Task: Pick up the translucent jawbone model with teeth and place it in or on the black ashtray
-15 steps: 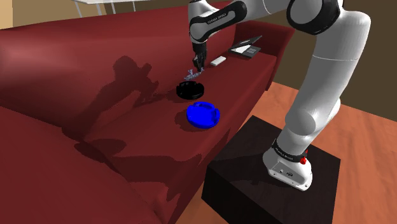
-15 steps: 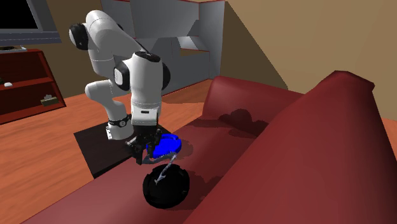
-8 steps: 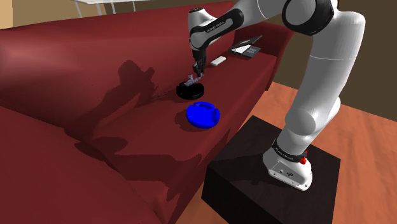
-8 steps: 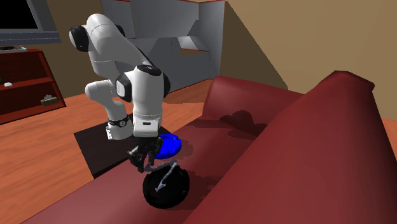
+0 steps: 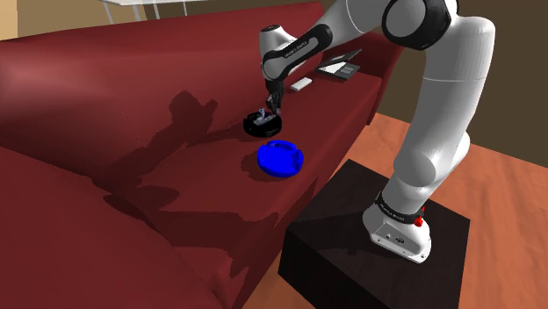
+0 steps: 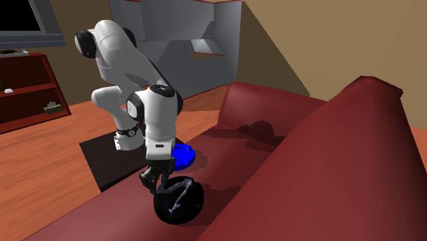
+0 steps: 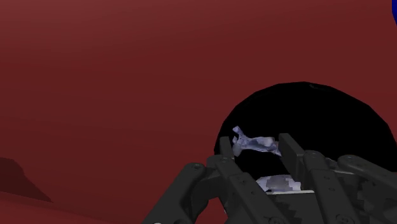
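The pale translucent jawbone model [image 7: 256, 144] is clasped between my two black fingers [image 7: 225, 148]. My gripper [image 5: 267, 112] is shut on it and hangs low over the round black ashtray [image 5: 263, 126] on the red sofa seat. In the second exterior view the jawbone [image 6: 179, 198] lies inside the outline of the ashtray [image 6: 192, 205], just below the gripper [image 6: 165, 187]. I cannot tell whether the jawbone touches the ashtray. In the wrist view the ashtray [image 7: 324, 118] spreads out just beyond the fingertips.
A blue round dish [image 5: 280, 158] sits on the seat close to the ashtray, towards the stand. A small white bar [image 5: 301, 84] and a dark flat object [image 5: 341, 66] lie farther along the sofa [image 5: 105, 114]. The sofa back rises behind, and the black stand [image 5: 351, 255] is on the wooden floor.
The gripper has come down with the jawbone from above the ashtray to just over it. The arm has bent lower. The ashtray and blue dish have not moved.
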Robot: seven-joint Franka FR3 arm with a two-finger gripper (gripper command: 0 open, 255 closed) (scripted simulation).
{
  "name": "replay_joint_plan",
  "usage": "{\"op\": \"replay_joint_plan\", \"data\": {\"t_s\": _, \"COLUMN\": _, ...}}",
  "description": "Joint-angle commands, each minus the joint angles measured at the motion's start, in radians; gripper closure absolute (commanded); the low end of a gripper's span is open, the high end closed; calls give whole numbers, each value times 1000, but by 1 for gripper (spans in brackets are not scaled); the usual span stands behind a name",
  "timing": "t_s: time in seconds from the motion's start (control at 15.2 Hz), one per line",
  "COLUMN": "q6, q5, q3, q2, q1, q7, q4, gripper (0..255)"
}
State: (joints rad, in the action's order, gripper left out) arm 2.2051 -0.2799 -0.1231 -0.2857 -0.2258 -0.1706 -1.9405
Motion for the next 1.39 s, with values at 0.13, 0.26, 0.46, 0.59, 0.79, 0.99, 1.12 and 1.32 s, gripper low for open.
{"op": "replay_joint_plan", "data": {"t_s": 0.13, "q6": 13, "q5": -4, "q3": 0, "q2": -10, "q1": 2, "q7": 7, "q4": -4, "gripper": 255}}
{"op": "replay_joint_plan", "data": {"t_s": 0.26, "q6": 13, "q5": -4, "q3": 0, "q2": -10, "q1": 2, "q7": 7, "q4": -4, "gripper": 255}}
{"op": "replay_joint_plan", "data": {"t_s": 0.46, "q6": 13, "q5": -4, "q3": 0, "q2": -10, "q1": 2, "q7": 7, "q4": -4, "gripper": 255}}
{"op": "replay_joint_plan", "data": {"t_s": 0.59, "q6": 13, "q5": -4, "q3": 0, "q2": -10, "q1": 2, "q7": 7, "q4": -4, "gripper": 0}}
{"op": "replay_joint_plan", "data": {"t_s": 0.79, "q6": 13, "q5": -4, "q3": 0, "q2": -10, "q1": 2, "q7": 7, "q4": -4, "gripper": 0}}
{"op": "replay_joint_plan", "data": {"t_s": 0.99, "q6": -43, "q5": 10, "q3": -7, "q2": 23, "q1": 6, "q7": -2, "q4": 20, "gripper": 0}}
{"op": "replay_joint_plan", "data": {"t_s": 1.12, "q6": -95, "q5": 21, "q3": -13, "q2": 49, "q1": 10, "q7": -9, "q4": 45, "gripper": 0}}
{"op": "replay_joint_plan", "data": {"t_s": 1.32, "q6": -95, "q5": 21, "q3": -13, "q2": 49, "q1": 10, "q7": -9, "q4": 45, "gripper": 0}}
